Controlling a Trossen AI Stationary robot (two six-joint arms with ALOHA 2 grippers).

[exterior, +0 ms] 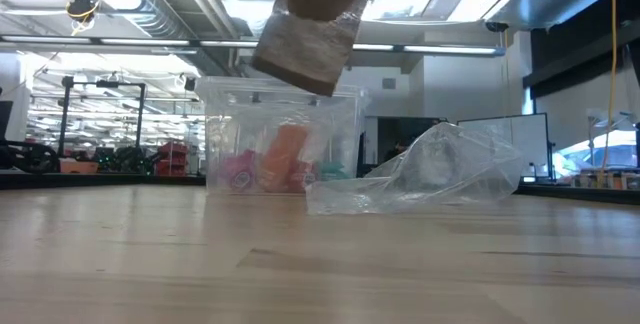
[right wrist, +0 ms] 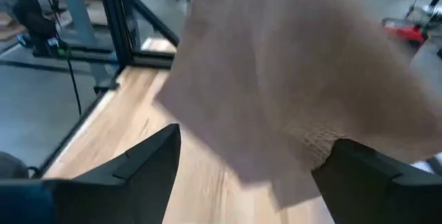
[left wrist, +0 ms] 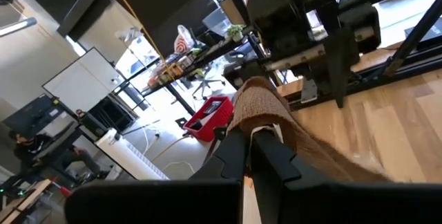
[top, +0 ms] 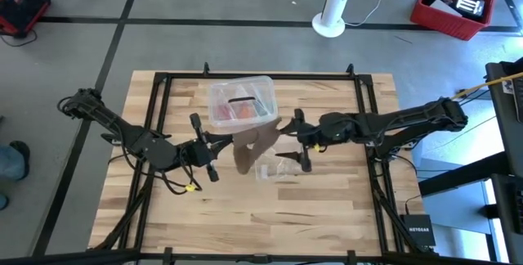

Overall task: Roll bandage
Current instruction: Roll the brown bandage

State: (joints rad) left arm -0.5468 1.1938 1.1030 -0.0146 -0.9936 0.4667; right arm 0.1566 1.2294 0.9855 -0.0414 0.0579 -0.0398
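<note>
While legible, "NETGEAR" box (top: 417,234).

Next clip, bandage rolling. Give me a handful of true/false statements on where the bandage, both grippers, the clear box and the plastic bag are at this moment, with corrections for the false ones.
1. The left gripper is shut on the bandage. True.
2. The bandage lies flat on the table. False: it hangs in the air between the two grippers, its lower end dangling above the wood in the low view.
3. The right gripper stands open, with the bandage hanging just ahead of its fingers. True.
4. The clear box is empty. False: it holds red and orange things.
5. The plastic bag lies on the table beside the clear box. True.
6. The right gripper holds the plastic bag. False: its fingers are spread and grip nothing.
</note>
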